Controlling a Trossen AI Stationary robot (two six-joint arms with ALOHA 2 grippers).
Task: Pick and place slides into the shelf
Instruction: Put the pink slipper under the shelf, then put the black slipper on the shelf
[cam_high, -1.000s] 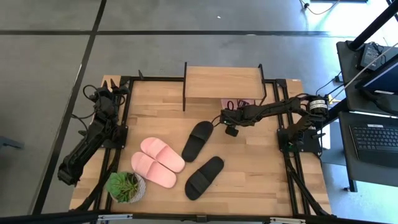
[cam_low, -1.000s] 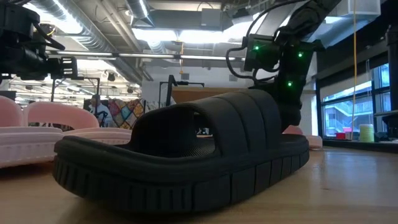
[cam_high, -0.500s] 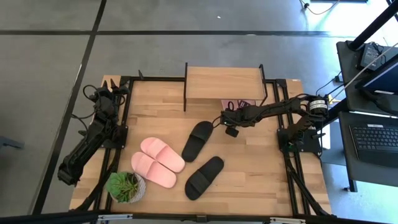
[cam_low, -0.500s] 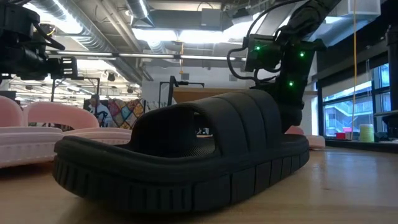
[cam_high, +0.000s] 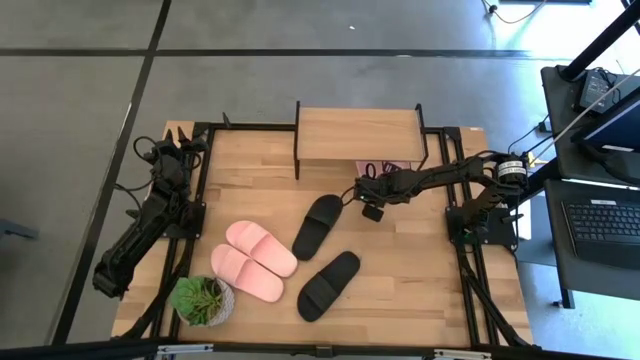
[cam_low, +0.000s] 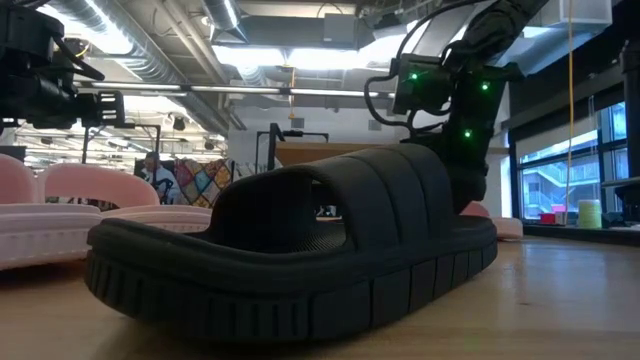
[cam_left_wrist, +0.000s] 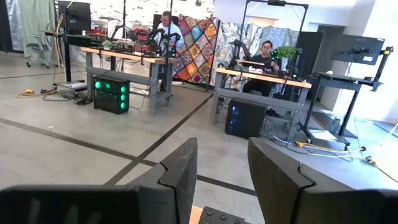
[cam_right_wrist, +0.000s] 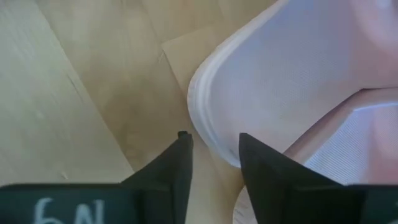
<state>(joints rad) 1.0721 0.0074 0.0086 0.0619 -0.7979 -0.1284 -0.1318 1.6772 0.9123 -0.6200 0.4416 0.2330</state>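
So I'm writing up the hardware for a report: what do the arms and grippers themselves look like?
Both arms are dark, slim and jointed, with black cables along them. The left gripper has two broad, angular dark fingers. The right gripper has matching dark fingers and pale handwritten marks on its body. Green lights glow on the right arm's wrist.

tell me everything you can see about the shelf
The shelf is a small low rack with a light wooden plank top on thin black metal legs. It stands upright at the far edge of the wooden table, roughly centred. A pink slide pokes out from under its right half. The right gripper sits just in front of it, fingers open, near that slide's edge. The slides on the open table lie apart from it.
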